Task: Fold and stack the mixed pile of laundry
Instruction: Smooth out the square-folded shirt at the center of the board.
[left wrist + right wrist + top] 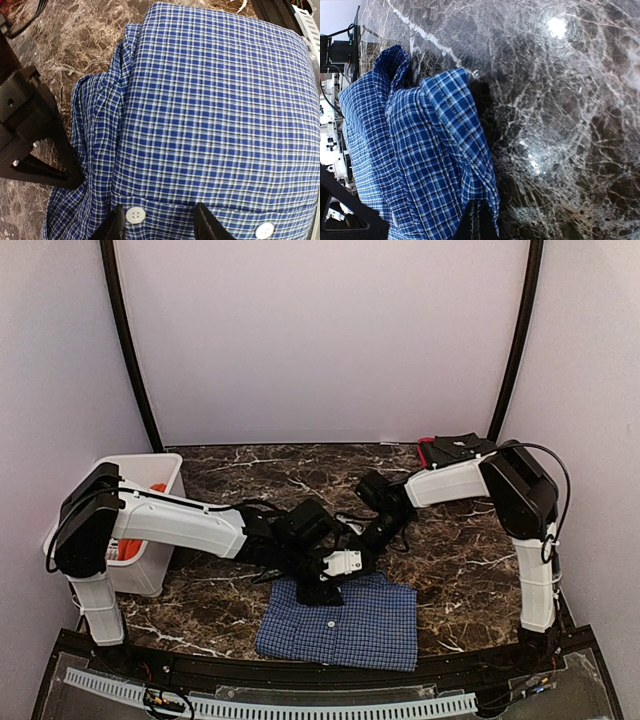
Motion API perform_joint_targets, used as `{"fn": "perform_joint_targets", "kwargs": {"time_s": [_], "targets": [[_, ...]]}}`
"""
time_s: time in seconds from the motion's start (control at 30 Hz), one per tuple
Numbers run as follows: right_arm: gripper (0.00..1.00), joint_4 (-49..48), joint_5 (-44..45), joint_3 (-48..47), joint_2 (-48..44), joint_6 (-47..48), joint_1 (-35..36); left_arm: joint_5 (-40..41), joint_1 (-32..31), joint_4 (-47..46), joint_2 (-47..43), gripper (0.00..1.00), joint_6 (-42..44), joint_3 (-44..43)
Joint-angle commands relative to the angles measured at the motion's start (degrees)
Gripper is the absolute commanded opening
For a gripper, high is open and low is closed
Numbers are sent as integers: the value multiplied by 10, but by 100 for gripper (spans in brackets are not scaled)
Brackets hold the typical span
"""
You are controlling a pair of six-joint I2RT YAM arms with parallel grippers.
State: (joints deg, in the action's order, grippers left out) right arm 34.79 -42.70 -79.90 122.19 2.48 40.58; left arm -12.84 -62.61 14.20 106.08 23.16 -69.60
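The blue-and-white checked shirt [345, 628] lies folded near the table's front edge, with white buttons [135, 215] showing. My left gripper [162, 226] hangs open just over its buttoned edge, one button between the fingertips [116, 225]. A fold of the same shirt [435, 150] is pinched in my shut right gripper [481, 222] and rises off the marble at the far edge. The right gripper's black body [30, 135] shows beside the shirt in the left wrist view. The orange-red shirt [131, 546] sits in the basket.
A white plastic basket [168, 466] stands at the left, behind my left arm. A black and red object [455, 448] lies at the back right. Dark marble tabletop [460, 560] surrounds the shirt; a rail [300, 705] runs along the near edge.
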Motion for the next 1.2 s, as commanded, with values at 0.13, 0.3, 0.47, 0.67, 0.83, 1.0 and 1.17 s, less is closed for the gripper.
{"fn": "perform_joint_targets", "kwargs": {"time_s": [0.13,0.3,0.47,0.67,0.83,1.0,1.17], "targets": [[0,16,80,0,-55,-25,-18,-54,20,28,47,42,6,-27],[0,16,37,-8,-93,-19,-19,-58,21,30,62,42,3,-27],[0,32,-12,-18,-86,-8,-16,-65,21,39,59,24,10,-37],[0,52,-37,-20,-35,15,-1,-62,19,60,33,0,20,-43],[0,48,-43,-24,16,20,4,-40,14,73,-7,0,27,-37],[0,46,-32,-22,37,20,6,-19,15,78,-18,23,17,-38],[0,47,-26,-20,35,20,7,-28,23,95,1,42,20,-42]]}}
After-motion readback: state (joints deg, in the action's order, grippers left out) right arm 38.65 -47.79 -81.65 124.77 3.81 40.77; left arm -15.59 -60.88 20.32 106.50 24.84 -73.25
